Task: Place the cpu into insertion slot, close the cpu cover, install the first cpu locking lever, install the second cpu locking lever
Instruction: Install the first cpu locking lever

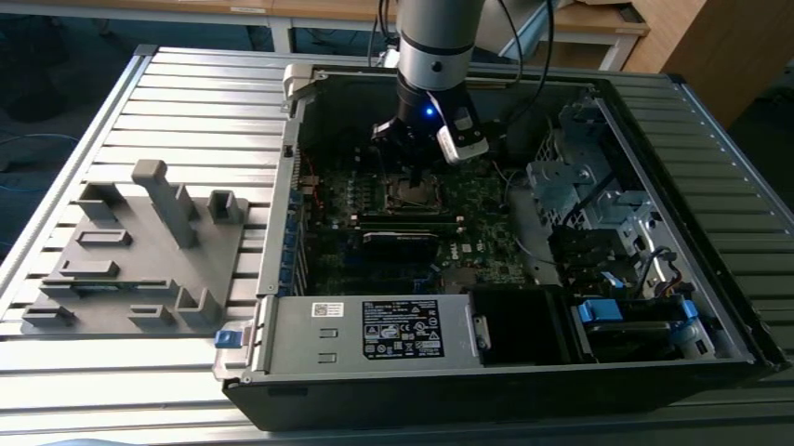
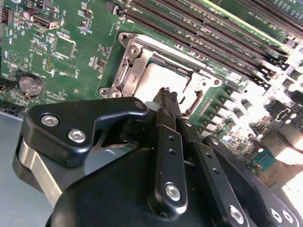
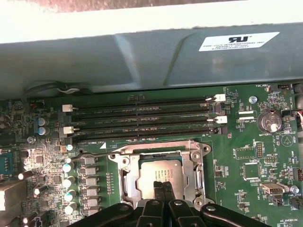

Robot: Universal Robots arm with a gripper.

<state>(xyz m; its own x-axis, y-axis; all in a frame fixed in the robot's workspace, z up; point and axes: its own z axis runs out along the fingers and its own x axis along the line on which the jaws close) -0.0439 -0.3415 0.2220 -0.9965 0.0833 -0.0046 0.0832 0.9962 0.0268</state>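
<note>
The cpu, a dull silver square, lies in the insertion slot on the green board. The cpu cover, a silvery metal frame, lies flat around it, and the chip shows through its window. My gripper hangs just above the chip, over the edge of its top. Its two black fingertips are pressed together, shut, with nothing visible between them. I cannot tell how the locking levers stand.
Long black memory slots run beside the socket, toward the grey case wall. A coin battery sits on the board. The labelled power supply box and drive cage crowd the case. A grey fixture stands outside the case.
</note>
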